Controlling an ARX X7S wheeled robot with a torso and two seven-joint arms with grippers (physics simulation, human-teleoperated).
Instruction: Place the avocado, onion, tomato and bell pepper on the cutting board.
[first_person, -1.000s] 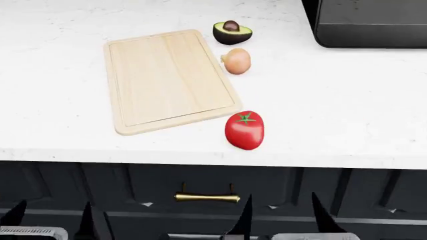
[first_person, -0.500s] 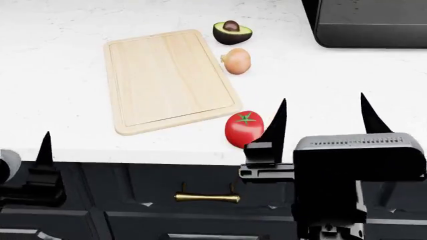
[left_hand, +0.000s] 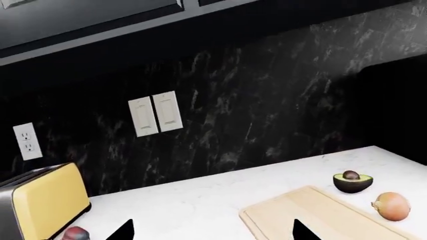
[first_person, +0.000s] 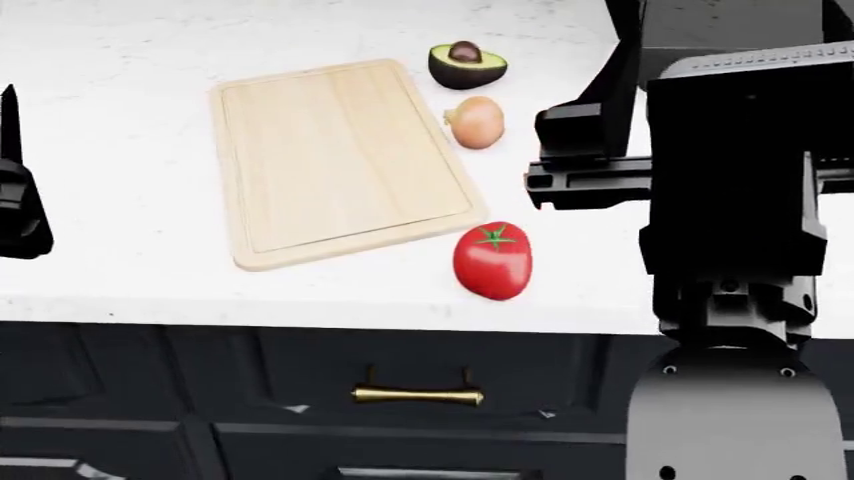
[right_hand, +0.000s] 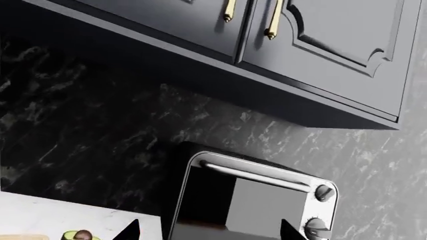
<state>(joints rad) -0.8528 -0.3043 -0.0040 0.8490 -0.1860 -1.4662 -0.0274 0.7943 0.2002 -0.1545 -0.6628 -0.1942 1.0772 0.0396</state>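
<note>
The pale wooden cutting board (first_person: 340, 160) lies bare on the white counter. Along its right side sit the halved avocado (first_person: 466, 65), the onion (first_person: 477, 122) and, near the front edge, the tomato (first_person: 491, 261). The bell pepper (left_hand: 75, 233) shows only in the left wrist view, a dark red shape beside a yellow toaster. My right gripper (right_hand: 210, 231) is open and empty, raised over the counter right of the onion; both of its fingers (first_person: 607, 80) are visible. My left gripper (left_hand: 213, 232) is open and empty, left of the board.
A black and steel toaster oven (right_hand: 253, 200) stands at the back right of the counter. A yellow toaster (left_hand: 40, 205) stands at the back left, against the dark marble wall. Drawers with a brass handle (first_person: 418, 397) run below the counter edge.
Both arms have risen from below the counter edge. The right gripper moved up and forward past the tomato to beside the onion. The left gripper climbed at the left edge.
</note>
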